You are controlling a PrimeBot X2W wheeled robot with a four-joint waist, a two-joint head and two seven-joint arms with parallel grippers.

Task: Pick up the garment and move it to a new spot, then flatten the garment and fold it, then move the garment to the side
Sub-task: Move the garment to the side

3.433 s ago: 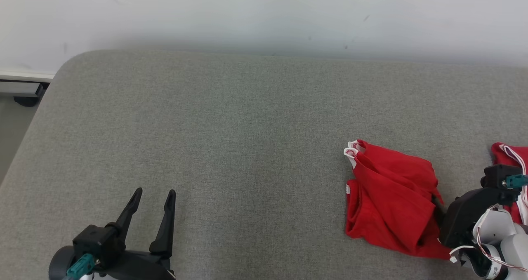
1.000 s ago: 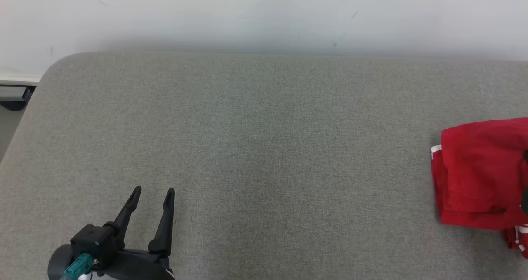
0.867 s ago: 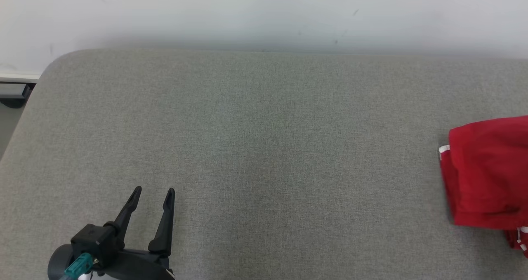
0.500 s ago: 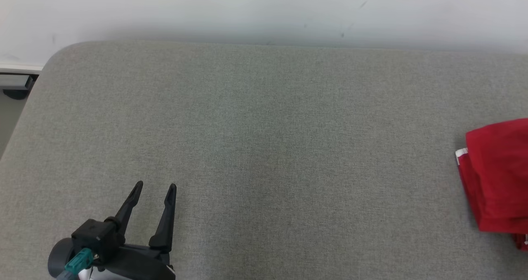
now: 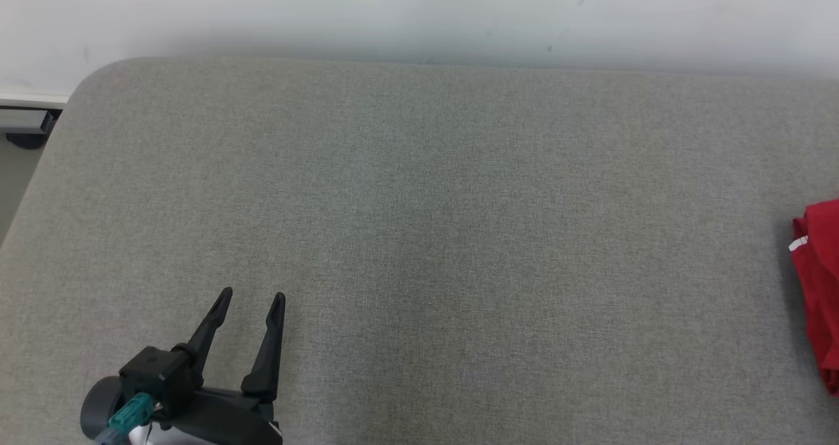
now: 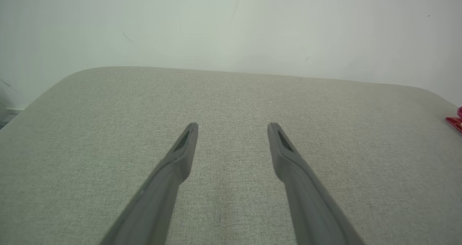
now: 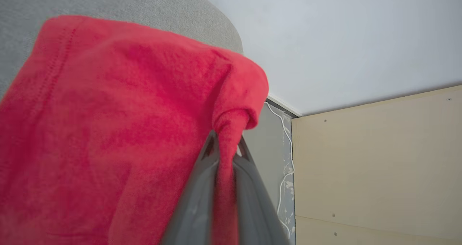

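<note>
The right gripper pinches a bunched fold of the soft red cloth garment at the far right end of the grey fabric-covered table; the left gripper hovers low at the near left, fingers spread and empty, pointing toward the far side.

A red garment with white trim is hanging bunched, pinched in the right gripper, near the right end of the grey surface.

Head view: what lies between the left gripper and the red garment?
Nothing; the head view shows bare grey surface from the left gripper to the red garment at its right edge.
</note>
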